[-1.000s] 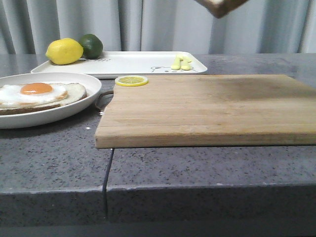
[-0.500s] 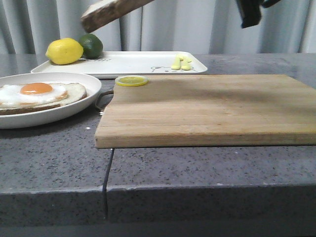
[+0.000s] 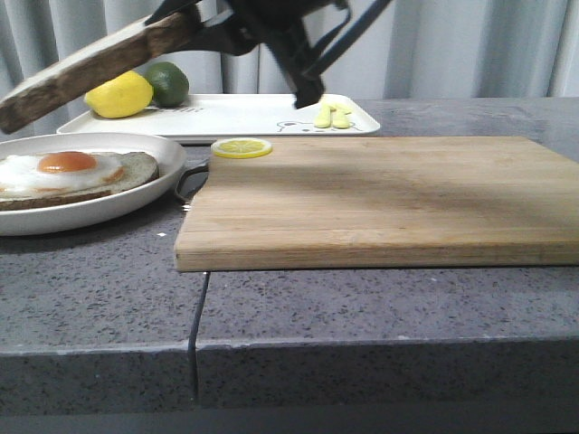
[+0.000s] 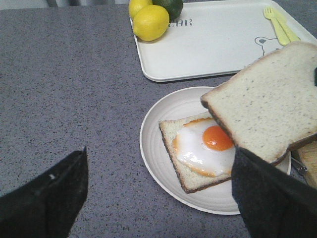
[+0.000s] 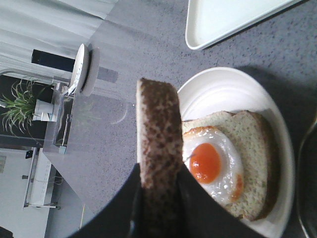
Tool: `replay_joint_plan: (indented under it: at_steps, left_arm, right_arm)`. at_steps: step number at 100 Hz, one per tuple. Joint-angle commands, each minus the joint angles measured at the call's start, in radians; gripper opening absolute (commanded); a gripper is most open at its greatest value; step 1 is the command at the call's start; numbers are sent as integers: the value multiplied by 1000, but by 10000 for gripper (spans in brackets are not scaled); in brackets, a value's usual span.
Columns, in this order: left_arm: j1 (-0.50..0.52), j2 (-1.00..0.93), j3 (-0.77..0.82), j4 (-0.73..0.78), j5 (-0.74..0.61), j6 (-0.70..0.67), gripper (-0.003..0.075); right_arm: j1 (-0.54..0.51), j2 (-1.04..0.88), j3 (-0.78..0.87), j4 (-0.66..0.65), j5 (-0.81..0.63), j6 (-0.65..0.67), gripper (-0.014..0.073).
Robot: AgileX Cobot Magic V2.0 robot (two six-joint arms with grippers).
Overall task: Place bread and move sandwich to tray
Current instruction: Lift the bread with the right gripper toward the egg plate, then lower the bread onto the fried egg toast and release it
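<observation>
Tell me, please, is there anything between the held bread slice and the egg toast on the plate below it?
Nothing visible is in the way. The right gripper holds the bread tilted in the air above the sandwich on the plate; only open air lies between them. The lemon and lime sit farther back on the tray.

The bread [image 3: 86, 68] hangs tilted above the plate [image 3: 136, 194], clamped in the right gripper [image 3: 194, 32], with a clear way down to the sandwich [image 3: 68, 174]. On the tray [image 3: 235, 117], a lemon [image 3: 118, 94], lime [image 3: 167, 83] and yellow cutlery [image 3: 331, 115] flank bare middle ground.
</observation>
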Motion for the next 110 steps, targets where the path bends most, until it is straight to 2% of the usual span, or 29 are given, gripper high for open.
replay_joint_plan:
  at_steps: [1,44,55,67,93,110]
  left_arm:
    - [-10,8,-37,-11,-74,0,556]
    - [-10,8,-37,-11,-74,0,557]
    - [-10,8,-37,-11,-74,0,556]
    - [-10,8,-37,-11,-74,0,556]
    - [-10,8,-37,-11,-74,0,556]
    - [-10,8,-37,-11,-74,0,557]
  right_arm:
    - [15,-8,-68,80,20,-16,-53]
    - [53,113,-158,80,4,2,-51]
    - [53,129,-156,80,1,2,-20]
    - [53,140,-155,80,1,2,63]
    - [53,140,-150,80,-20,2,377]
    - [53,140,-150,80,-26,2,463]
